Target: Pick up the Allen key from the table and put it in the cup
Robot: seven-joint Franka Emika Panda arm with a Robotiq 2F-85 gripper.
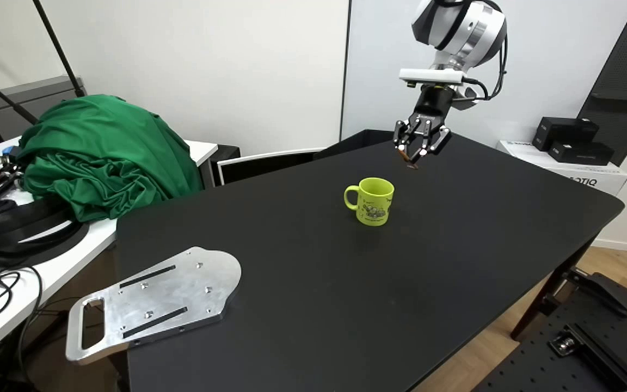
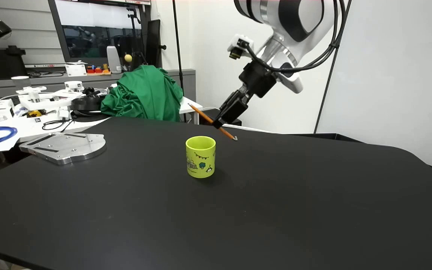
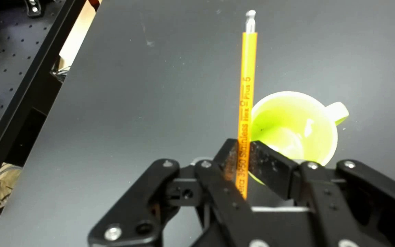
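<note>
Pincer (image 3: 243,151) clamps the key (image 3: 246,106) near mid-length, above the desk (image 2: 294,210); the cup (image 2: 200,159) stands below, just off to one side. Tip one end steeply in before release, or it may lie across the top

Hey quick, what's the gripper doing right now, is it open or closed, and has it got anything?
Gripper: closed, holding the orange Allen key between its fingers.

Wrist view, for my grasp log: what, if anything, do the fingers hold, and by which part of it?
The Allen key, pinched between the fingers near the middle of its orange shaft.
</note>
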